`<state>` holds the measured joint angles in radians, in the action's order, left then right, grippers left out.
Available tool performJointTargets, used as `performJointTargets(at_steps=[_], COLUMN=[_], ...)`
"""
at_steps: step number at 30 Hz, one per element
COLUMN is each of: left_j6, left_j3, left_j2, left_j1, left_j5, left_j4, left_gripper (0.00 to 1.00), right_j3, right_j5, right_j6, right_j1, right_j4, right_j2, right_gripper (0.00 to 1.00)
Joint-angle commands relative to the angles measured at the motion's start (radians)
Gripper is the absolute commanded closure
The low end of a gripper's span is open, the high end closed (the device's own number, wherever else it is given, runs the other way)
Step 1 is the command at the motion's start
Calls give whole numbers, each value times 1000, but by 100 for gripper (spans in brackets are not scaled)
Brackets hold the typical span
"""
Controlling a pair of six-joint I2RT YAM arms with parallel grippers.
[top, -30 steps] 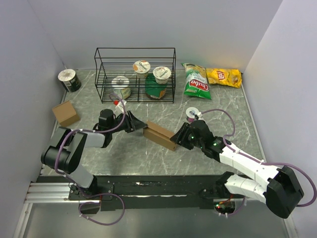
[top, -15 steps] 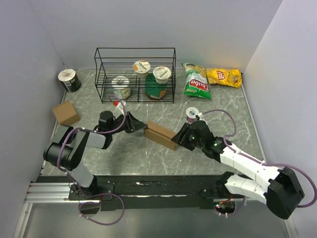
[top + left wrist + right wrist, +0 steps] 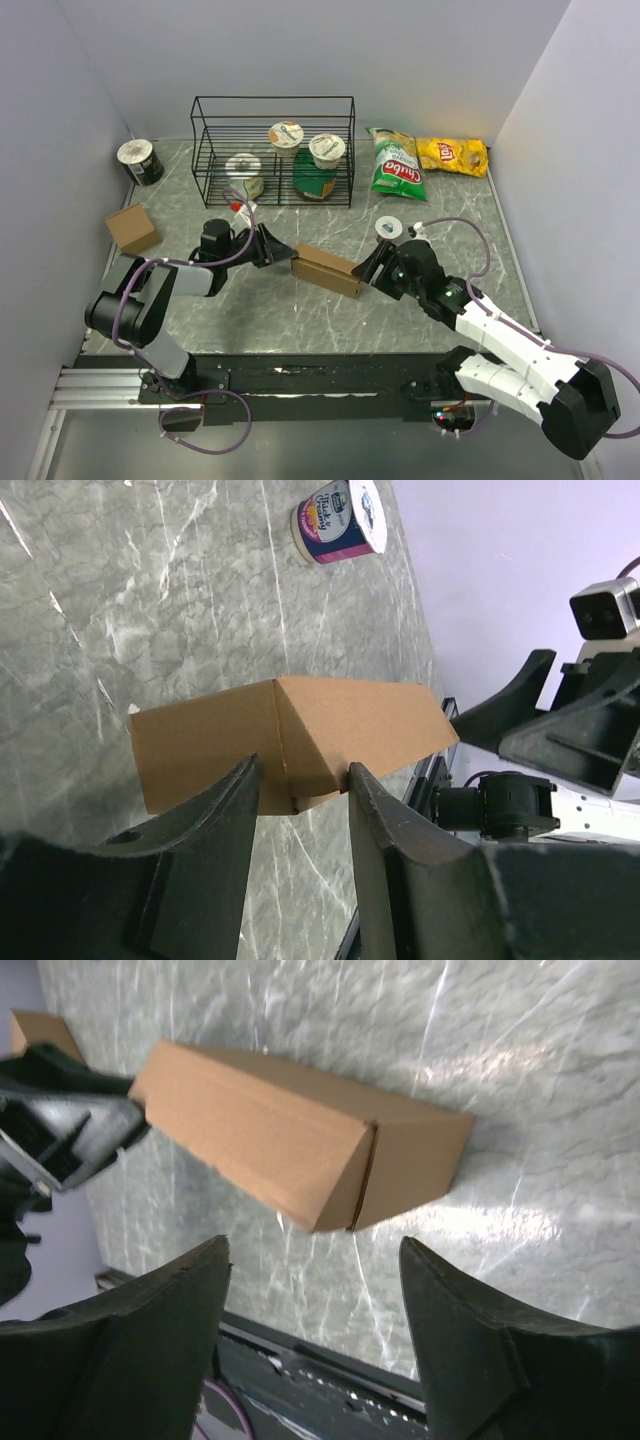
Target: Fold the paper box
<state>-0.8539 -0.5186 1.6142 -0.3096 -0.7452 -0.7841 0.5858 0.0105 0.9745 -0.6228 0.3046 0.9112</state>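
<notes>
Your left gripper (image 3: 283, 252) is holding the left end of the paper box (image 3: 326, 271). Its jaws are standing partly open, and a corner of that end is showing in the gap. They are clamping the box. The box is lying on its side in the middle of the table (image 3: 260, 310), already formed into an oblong carton. At its right end, your right gripper (image 3: 368, 268) is holding its jaws wide and empty, just clear of the cardboard.

The folding looks close to finished. The right end is showing a closed flap with one seam, while a small tab is peeking out at the left end. That tab probably needs tucking, so you are likely facing only a last press.

For writing, the dark cup (image 3: 140, 161) in the far left corner and the pots in the wire rack (image 3: 272, 150) are giving you nothing legible. The green bag (image 3: 397, 165) is showing a word like "Chuba". The yellow bag (image 3: 452, 155) is carrying what looks like a Lay's badge.
</notes>
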Motion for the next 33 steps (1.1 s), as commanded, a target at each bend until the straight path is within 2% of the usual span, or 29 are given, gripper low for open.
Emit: performJointTargets(at_steps=[1, 15, 24, 25, 33], left_j6=[53, 67, 72, 69, 64], left_j3=[25, 17, 11, 12, 14], left_j2=[32, 16, 16, 19, 36], left_j1=[-6, -8, -11, -11, -11], left_j5=[47, 53, 60, 58, 61], left_j4=[198, 226, 232, 227, 217], left_gripper=[77, 77, 77, 77, 78], right_j3=[-30, -81, -96, -99, -127], right_j5=[-43, -84, -89, -96, -89], right_j6=[7, 3, 0, 1, 3], right_j1=[44, 100, 98, 98, 100], right_j4=[-65, -153, -134, -142, -165], right_j2=[-9, 57, 93, 97, 135], right_gripper=[28, 39, 53, 58, 74])
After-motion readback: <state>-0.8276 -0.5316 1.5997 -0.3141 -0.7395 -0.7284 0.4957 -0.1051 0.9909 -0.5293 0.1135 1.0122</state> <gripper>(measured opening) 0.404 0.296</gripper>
